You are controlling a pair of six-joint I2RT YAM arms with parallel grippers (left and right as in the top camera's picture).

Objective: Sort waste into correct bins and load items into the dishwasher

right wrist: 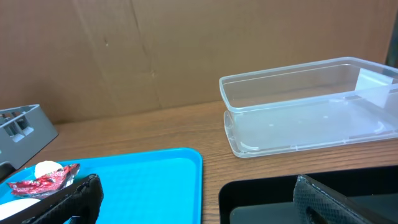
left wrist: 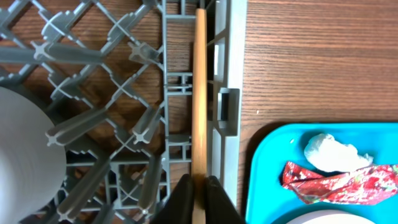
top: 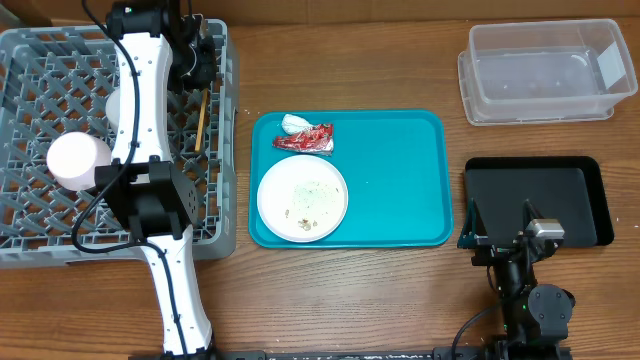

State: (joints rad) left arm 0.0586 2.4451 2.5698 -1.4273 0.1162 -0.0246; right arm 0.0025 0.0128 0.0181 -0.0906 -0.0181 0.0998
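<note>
My left gripper [top: 203, 88] is over the right side of the grey dish rack [top: 40, 60] and is shut on the wooden chopsticks [top: 200, 120]. In the left wrist view the chopsticks [left wrist: 199, 93] run along the rack's right wall [left wrist: 230, 74] from the shut jaws [left wrist: 199, 193]. A white cup [top: 78, 160] and a pale bowl [top: 114, 106] sit in the rack. The white plate [top: 302, 197] with food scraps, the red wrapper [top: 305, 139] and the white tissue [top: 293, 123] lie on the teal tray [top: 400, 180]. My right gripper [top: 500, 222] is open and empty over the black tray [top: 560, 190].
The clear tub [top: 545, 72] stands at the back right, behind the black tray. The right wrist view shows the tub [right wrist: 311, 106], the black tray [right wrist: 261, 199], the teal tray [right wrist: 143, 180] and the wrapper [right wrist: 40, 182]. Bare wooden table lies between them.
</note>
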